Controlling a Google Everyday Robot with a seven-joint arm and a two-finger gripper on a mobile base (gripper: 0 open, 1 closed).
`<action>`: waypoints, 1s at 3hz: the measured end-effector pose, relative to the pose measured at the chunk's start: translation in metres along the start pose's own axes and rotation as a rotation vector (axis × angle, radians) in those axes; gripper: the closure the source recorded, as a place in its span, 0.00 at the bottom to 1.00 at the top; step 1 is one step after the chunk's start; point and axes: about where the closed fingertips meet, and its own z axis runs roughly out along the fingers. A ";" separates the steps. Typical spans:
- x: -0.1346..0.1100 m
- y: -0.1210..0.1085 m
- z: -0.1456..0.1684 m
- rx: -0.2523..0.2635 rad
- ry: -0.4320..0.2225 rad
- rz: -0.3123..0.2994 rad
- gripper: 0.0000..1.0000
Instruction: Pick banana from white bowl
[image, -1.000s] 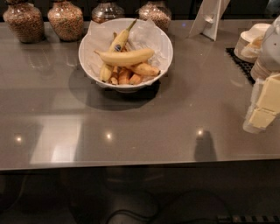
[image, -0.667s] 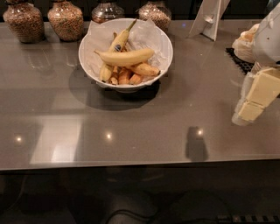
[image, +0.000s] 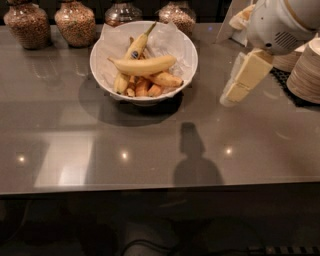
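Observation:
The thick plain yellow banana (image: 145, 65) lies across the top of the food in the white bowl (image: 187, 46), which is lined with crinkled white paper. A slimmer banana (image: 133, 53) with a blue sticker lies under it, and short orange-brown pieces (image: 152, 85) sit in front. My gripper (image: 228, 99) hangs above the grey counter to the right of the bowl, apart from it, with cream-coloured fingers (image: 248, 74) pointing down and left. It holds nothing.
Several glass jars of grains (image: 75, 22) stand along the back edge behind the bowl. A stack of small beige bowls (image: 306, 70) on a dark mat is at the far right. A white stand (image: 227, 22) is behind the arm.
My gripper and arm have moved left and up the view, from the right edge toward the bowl. The bowl and bananas have not moved on the counter.

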 end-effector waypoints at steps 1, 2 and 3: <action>-0.025 -0.033 0.026 0.022 -0.068 -0.010 0.00; -0.050 -0.061 0.055 0.028 -0.117 -0.028 0.00; -0.072 -0.077 0.084 0.015 -0.151 -0.061 0.00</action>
